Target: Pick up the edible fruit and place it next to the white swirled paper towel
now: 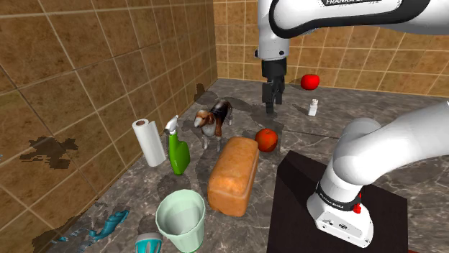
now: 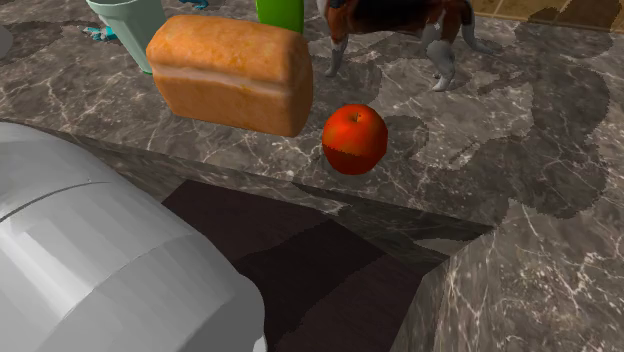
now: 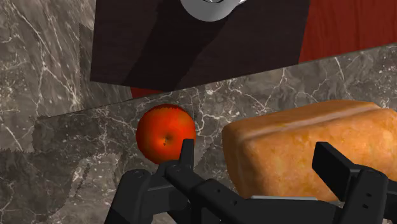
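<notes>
A red apple rests on the dark marble surface, just off the end of a bread loaf. The white paper towel roll stands upright near the tiled wall at the shoulder view's left. My black gripper hangs in the air above the surface, a little farther back than the apple. It is open and holds nothing. In the wrist view the apple lies just outside one finger, and the loaf shows between the two fingers, far below.
A green spray bottle and a toy dog stand between roll and loaf, and a mint cup stands in front of them in the shoulder view. A second red item and a small white bottle sit farther back. The dark stand lies beside the apple.
</notes>
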`<state>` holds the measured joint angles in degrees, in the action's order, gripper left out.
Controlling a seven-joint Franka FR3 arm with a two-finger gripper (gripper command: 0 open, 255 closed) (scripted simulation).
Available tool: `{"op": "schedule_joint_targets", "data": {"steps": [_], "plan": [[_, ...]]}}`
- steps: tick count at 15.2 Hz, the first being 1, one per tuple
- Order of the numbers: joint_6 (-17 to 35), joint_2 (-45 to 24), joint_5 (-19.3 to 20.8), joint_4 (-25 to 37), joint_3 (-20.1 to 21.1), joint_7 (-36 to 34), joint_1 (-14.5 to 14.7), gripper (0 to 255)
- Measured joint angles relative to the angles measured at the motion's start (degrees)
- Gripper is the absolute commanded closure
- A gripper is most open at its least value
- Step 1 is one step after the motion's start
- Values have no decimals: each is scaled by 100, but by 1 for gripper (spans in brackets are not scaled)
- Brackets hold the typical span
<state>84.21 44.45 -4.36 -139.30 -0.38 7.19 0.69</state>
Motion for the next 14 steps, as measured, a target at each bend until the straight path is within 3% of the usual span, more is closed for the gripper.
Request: {"op": "schedule_joint_targets", "data": {"steps": [3,11,14], "plan": [[354,280,175,-398,-3,218,28,0],[2935,1623,1403,-2643,-322,1568,16,0],[3479,1569,1602,-2929,-430,1724,-44,0]]}}
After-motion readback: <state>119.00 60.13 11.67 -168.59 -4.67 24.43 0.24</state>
